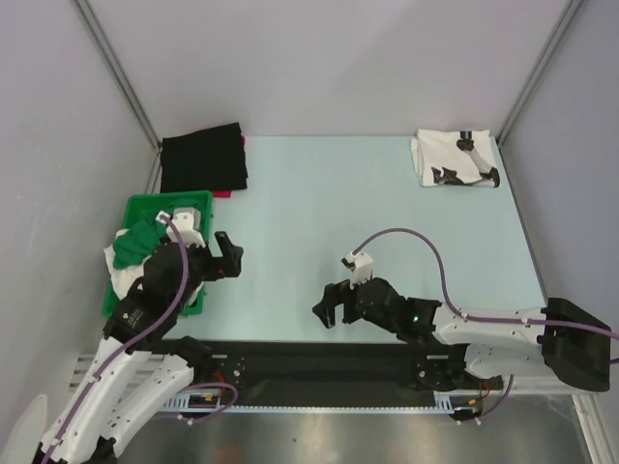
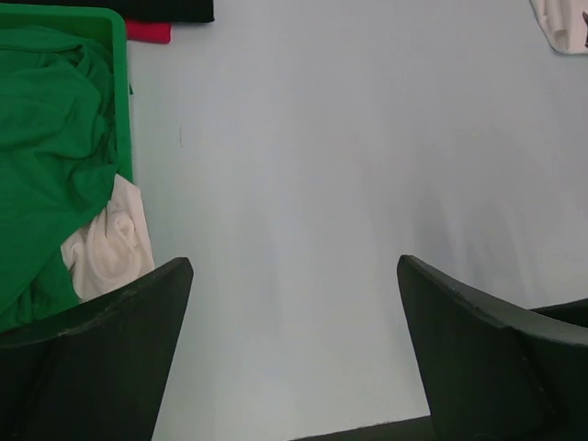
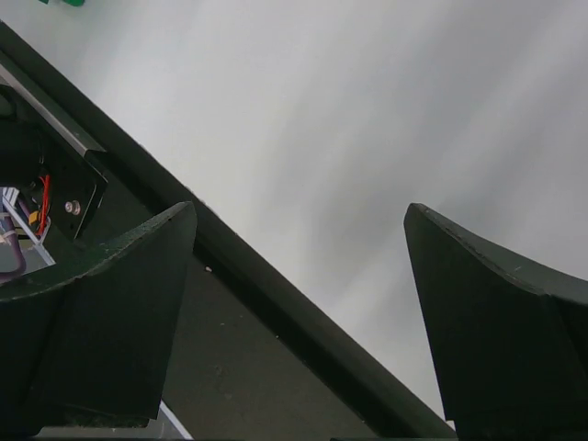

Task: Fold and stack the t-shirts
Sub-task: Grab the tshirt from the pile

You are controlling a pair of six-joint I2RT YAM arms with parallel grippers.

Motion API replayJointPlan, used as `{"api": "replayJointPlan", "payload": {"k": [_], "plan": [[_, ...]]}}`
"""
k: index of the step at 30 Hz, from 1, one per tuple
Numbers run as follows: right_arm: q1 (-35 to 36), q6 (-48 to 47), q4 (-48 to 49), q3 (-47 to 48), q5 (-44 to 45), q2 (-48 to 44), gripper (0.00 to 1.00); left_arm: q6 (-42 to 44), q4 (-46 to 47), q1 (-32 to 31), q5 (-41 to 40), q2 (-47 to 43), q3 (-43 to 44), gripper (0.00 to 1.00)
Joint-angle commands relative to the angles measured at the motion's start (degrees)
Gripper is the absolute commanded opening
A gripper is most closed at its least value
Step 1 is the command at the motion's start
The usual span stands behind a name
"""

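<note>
Over the table (image 1: 319,193) near its front edge, my left gripper (image 1: 229,255) and right gripper (image 1: 331,307) both hang spread wide and empty, the green t-shirt (image 1: 133,244) crumpled in the green bin (image 1: 135,201) at my left, the white printed t-shirt (image 1: 455,159) folded at the far right corner.

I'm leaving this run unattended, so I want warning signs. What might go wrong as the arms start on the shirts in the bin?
1. The green shirt lies bunched against a white cloth in the green bin. The open left tool may well drag both out together, or shift the bin.
2. The open right tool hangs over the table's near edge. Cloth spread there could slip off or snag.
</note>
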Motion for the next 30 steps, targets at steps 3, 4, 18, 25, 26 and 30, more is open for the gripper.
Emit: {"api": "replayJointPlan", "payload": {"k": [3, 4, 18, 25, 26, 30], "plan": [[-0.1, 0.1, 2.9, -0.9, 0.7, -1.7, 1.0, -1.1, 0.2, 0.5, -5.1, 0.7, 1.0, 1.0], [0.0, 0.0, 2.9, -0.9, 0.7, -1.8, 1.0, -0.7, 0.3, 0.5, -4.2, 1.1, 1.0, 1.0], [-3.8, 2.4, 5.5, -4.5, -2.4, -4.6, 1.0, -0.9, 2.3, 27.9, -4.0, 21.9, 1.5, 0.99], [-4.7, 2.7, 6.1, -5.3, -3.3, -5.1, 1.0, -1.7, 5.3, 42.5, 4.0, 32.8, 1.1, 0.93], [-4.9, 2.8, 6.2, -5.3, -3.5, -5.1, 0.99, -1.9, 5.3, 43.7, 3.7, 33.7, 1.3, 0.86], [-5.2, 2.8, 6.4, -5.6, -3.9, -5.3, 0.99, -2.6, 4.9, 46.2, 4.0, 38.4, 2.4, 0.85]]}}
